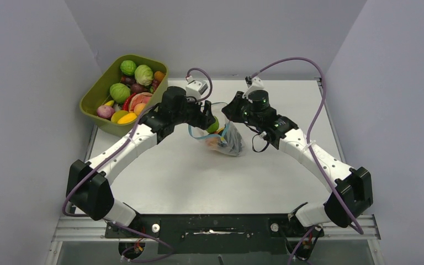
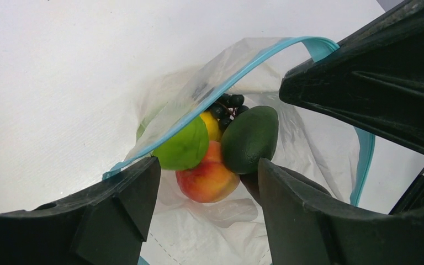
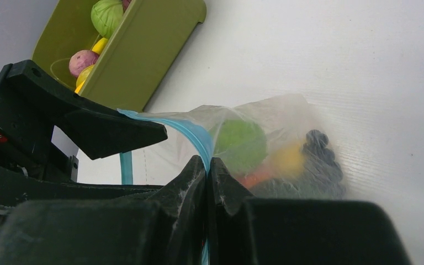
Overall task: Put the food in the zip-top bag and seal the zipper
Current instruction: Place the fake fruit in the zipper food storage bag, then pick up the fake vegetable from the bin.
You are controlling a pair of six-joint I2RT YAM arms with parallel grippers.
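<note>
The clear zip-top bag (image 1: 229, 142) lies mid-table with its mouth held up. My right gripper (image 3: 207, 163) is shut on the teal zipper strip (image 3: 194, 135) at the mouth's edge; it shows in the top view (image 1: 230, 114). My left gripper (image 2: 208, 165) is open, its jaws wide apart over the bag's mouth (image 1: 210, 121). Inside the bag are a lime-green fruit (image 2: 183, 146), a peach (image 2: 208, 179), a yellow piece (image 2: 212, 124), dark grapes (image 2: 227, 104) and a dark green avocado (image 2: 250, 138). The avocado lies at the tip of one finger (image 2: 287, 193), not clamped. The zipper (image 2: 237, 77) is unsealed.
The olive-green tub (image 1: 93, 98) stands at the back left with several more toy fruits and vegetables, among them a green cabbage (image 1: 143, 74). It also shows in the right wrist view (image 3: 143, 61). The two grippers are close together over the bag.
</note>
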